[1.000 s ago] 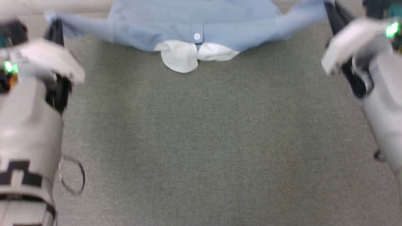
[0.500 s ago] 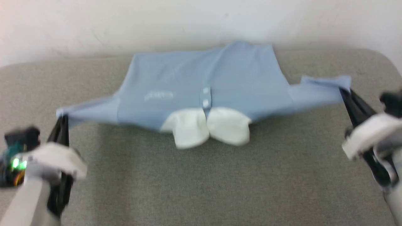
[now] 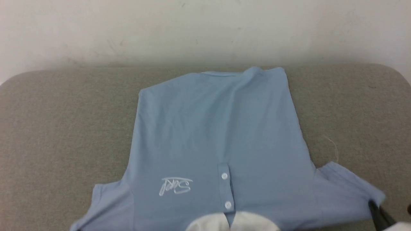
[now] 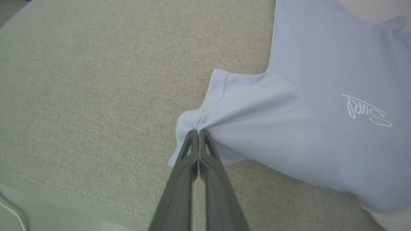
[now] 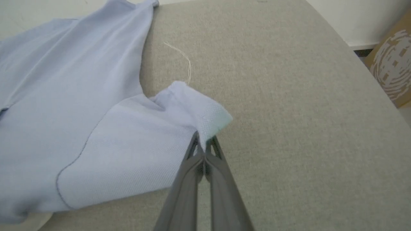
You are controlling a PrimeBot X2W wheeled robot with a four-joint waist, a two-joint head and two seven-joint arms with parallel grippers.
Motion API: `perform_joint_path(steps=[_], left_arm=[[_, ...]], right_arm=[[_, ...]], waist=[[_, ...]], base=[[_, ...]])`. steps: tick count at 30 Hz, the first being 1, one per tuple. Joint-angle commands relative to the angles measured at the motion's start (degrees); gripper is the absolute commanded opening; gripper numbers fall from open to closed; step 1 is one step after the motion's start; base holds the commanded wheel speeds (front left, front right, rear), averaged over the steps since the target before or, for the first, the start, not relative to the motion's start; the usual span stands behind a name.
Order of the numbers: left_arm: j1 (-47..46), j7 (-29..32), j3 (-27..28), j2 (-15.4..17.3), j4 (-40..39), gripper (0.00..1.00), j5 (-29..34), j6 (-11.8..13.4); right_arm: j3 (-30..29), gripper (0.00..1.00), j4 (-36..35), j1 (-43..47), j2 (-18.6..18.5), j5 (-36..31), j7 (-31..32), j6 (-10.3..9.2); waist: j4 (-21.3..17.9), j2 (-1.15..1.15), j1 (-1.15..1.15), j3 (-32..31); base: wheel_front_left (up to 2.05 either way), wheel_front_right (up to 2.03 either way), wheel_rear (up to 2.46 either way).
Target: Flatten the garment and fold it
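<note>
The garment [image 3: 218, 134], a light blue polo shirt, lies front up on the grey table [image 3: 57, 122], its white collar [image 3: 234, 223] toward me at the bottom edge and its hem at the far side. White script [image 3: 175, 186] and two buttons mark the chest. My left gripper [image 4: 198, 132] is shut on the hem of one sleeve [image 4: 244, 118]. On the other sleeve [image 5: 144, 141], my right gripper [image 5: 203, 138] is shut at the cuff corner. The right gripper's dark fingers [image 3: 379, 216] show at the head view's lower right, by the sleeve's end.
A pale wall [image 3: 205, 29] runs behind the table's far edge. A loose thread [image 3: 334, 147] lies on the cloth surface right of the shirt. Bare grey surface spreads on both sides. A patterned brown object [image 5: 391, 67] stands beyond the table's right edge.
The head camera has tilted up, so the shirt now sits lower in view and both arms have slid out toward the bottom. The shirt now lies spread flat over the table.
</note>
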Motion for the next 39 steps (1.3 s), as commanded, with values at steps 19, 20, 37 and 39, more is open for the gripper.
perform_joint_path(steps=[19,20,37,39], left_arm=[[-2.2,-7.4,-3.5,-6.0,4.7,0.0,-0.8,-3.9],[-2.6,-7.7,-3.6,-6.2,4.5,0.0,-0.8,-4.1],[-16.7,-14.6,-9.7,-11.0,-0.6,0.0,4.3,-7.9],[-17.9,-15.1,-10.5,-11.6,-0.8,0.0,4.6,-8.3]], right_arm=[[-6.0,1.0,4.6,-3.7,1.0,3.0,-2.6,-0.12],[-6.8,1.0,6.5,-6.1,0.4,3.5,-2.8,-0.12],[0.3,1.0,46.5,-59.0,-12.9,4.8,6.9,-0.12],[1.9,1.0,49.2,-63.2,-14.2,4.7,11.5,-0.12]], waist=[[4.8,0.0,0.01,0.3],[5.2,0.0,0.01,0.7],[16.0,0.0,0.01,18.8],[17.3,0.0,0.01,20.3]], base=[[0.0,0.0,0.0],[0.0,0.0,0.0],[0.0,0.0,0.0],[0.0,0.0,0.0]])
